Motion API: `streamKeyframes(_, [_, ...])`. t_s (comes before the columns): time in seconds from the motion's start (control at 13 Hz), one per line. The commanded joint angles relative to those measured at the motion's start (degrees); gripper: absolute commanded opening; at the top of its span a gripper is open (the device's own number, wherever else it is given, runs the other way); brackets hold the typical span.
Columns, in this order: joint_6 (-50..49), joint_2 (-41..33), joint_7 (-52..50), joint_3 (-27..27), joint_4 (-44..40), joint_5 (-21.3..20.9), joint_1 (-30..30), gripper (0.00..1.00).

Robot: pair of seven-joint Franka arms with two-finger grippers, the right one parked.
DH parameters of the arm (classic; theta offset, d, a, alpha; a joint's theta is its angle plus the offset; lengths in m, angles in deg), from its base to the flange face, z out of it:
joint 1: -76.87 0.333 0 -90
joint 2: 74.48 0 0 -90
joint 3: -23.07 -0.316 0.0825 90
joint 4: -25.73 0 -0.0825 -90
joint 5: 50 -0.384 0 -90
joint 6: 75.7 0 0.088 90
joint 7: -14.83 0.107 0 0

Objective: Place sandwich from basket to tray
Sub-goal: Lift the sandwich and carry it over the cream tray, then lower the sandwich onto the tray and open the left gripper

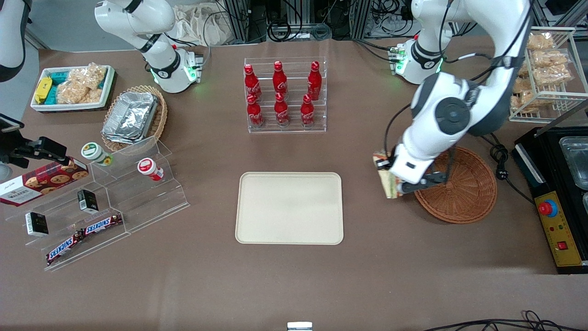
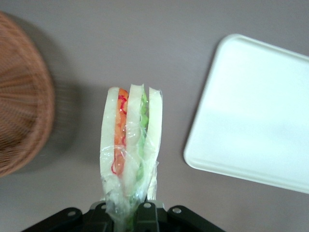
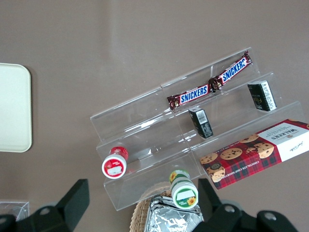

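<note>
The gripper (image 1: 398, 183) of the left arm is hanging above the bare table, between the basket (image 1: 464, 193) and the tray (image 1: 289, 208), and it is clamping the sandwich (image 1: 387, 177) between its fingers. In the wrist view the gripper (image 2: 126, 212) is pinching the wrapped wedge at one end, and the sandwich (image 2: 131, 145) is sticking out from it with its layers showing edge-on (pale bread, an orange-red band and a green band under clear wrap). The sandwich is sitting clear of the basket, just beside its rim, and is not touching the tray. The reddish-brown woven basket (image 2: 21, 125) is lying toward the working arm's end of the table, with nothing showing inside it. The cream tray (image 2: 256, 111) is resting flat in the middle of the table, its surface bare. Farther from the front camera than the tray, a clear rack of red bottles (image 1: 282, 94) is standing upright.
</note>
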Motion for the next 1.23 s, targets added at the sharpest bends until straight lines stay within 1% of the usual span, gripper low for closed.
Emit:
streamKeyframes(0.0, [2.92, 7.82, -1.46, -0.30, -7.23, -2.25, -5.26, 0.00])
streamKeyframes(0.08, [4.94, 10.37, -3.30, -0.30, -8.64, -4.43, -7.20, 0.00])
streamKeyframes(0.15, [7.66, 13.18, -5.32, -0.30, -9.61, -7.67, -8.43, 0.00])
streamKeyframes(0.31, [13.64, 17.41, -7.88, -0.30, -9.80, -12.87, -9.59, 0.00])
streamKeyframes(0.54, [20.85, 22.51, -7.63, -0.30, -10.85, -16.39, -10.03, 0.00])
streamKeyframes(0.62, [21.92, 23.57, -7.80, -0.30, -11.11, -17.19, -10.12, 0.20])
streamKeyframes(0.69, [22.19, 23.84, -7.89, -0.30, -11.12, -17.11, -10.12, 0.55])
streamKeyframes(0.77, [22.19, 23.58, -8.06, -0.30, -11.03, -17.02, -10.03, 0.72])
streamKeyframes(0.92, [22.19, 22.70, -10.07, -0.30, -11.29, -15.97, -9.77, 0.98])
streamKeyframes(1.0, [22.02, 21.13, -13.65, -0.30, -11.64, -15.96, -9.50, 0.99])
streamKeyframes(1.15, [19.75, 16.83, -17.28, -0.47, -11.47, -15.88, -7.84, 0.99])
